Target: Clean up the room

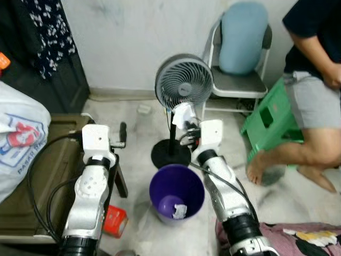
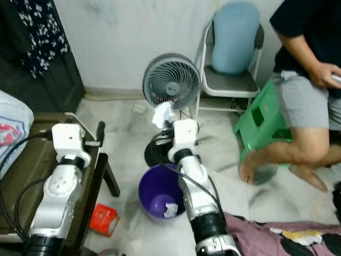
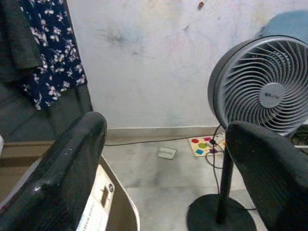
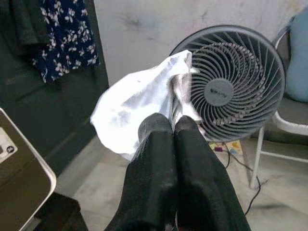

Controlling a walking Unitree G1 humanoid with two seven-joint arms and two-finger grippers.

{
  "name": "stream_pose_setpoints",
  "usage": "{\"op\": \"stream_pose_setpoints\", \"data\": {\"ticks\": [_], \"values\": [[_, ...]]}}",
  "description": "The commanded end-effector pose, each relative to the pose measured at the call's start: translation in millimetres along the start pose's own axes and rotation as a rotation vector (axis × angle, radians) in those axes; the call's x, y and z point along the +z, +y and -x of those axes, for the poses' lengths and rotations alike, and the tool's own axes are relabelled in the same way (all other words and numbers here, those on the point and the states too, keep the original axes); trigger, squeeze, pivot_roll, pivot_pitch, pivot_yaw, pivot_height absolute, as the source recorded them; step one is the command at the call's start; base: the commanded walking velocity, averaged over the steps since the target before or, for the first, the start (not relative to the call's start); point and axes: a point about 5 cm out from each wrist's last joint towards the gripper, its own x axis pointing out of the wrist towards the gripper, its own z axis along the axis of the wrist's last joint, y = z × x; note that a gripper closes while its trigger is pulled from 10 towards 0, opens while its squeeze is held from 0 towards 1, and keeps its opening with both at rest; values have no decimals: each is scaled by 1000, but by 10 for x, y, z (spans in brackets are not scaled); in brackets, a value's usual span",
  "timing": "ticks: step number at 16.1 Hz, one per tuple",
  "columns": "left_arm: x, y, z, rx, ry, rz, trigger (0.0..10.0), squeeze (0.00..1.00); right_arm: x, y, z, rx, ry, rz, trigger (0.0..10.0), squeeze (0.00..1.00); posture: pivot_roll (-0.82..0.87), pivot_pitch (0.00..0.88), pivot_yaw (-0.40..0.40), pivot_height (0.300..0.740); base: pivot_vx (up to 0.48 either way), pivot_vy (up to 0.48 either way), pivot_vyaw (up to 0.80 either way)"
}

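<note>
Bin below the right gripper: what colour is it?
Purple; the bin shows best in the left eye view.

Before me a scuffed, off-white wall (image 1: 122, 37) meets a pale marbled floor (image 1: 138, 128), with a dark cabinet (image 1: 64, 80) at my left hung with a navy floral cloth (image 1: 50, 32). A grey standing fan (image 1: 184, 80) rises from its round black base in the middle of the floor, and behind it against the wall is a folding chair (image 1: 237, 80) carrying a blue cushion (image 1: 244, 34). A green plastic stool (image 1: 272, 120) stands beside the chair, where a person (image 1: 314, 106) sits, and a low olive-brown table (image 1: 53, 160) stands at my left.
</note>
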Motion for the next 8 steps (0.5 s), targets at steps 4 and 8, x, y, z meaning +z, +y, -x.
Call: {"op": "stream_pose_setpoints", "data": {"ticks": [4, 8], "values": [[9, -61, 1, -13, 4, 0, 10000, 0, -18, -83, 20, -25, 12, 29, 10000, 0, 55, 0, -28, 740, 0, 0, 0], [3, -48, -8, -13, 8, -8, 10000, 0, -32, -98, 15, -35, 22, 30, 10000, 0, 55, 0, -28, 740, 0, 0, -303]]}}
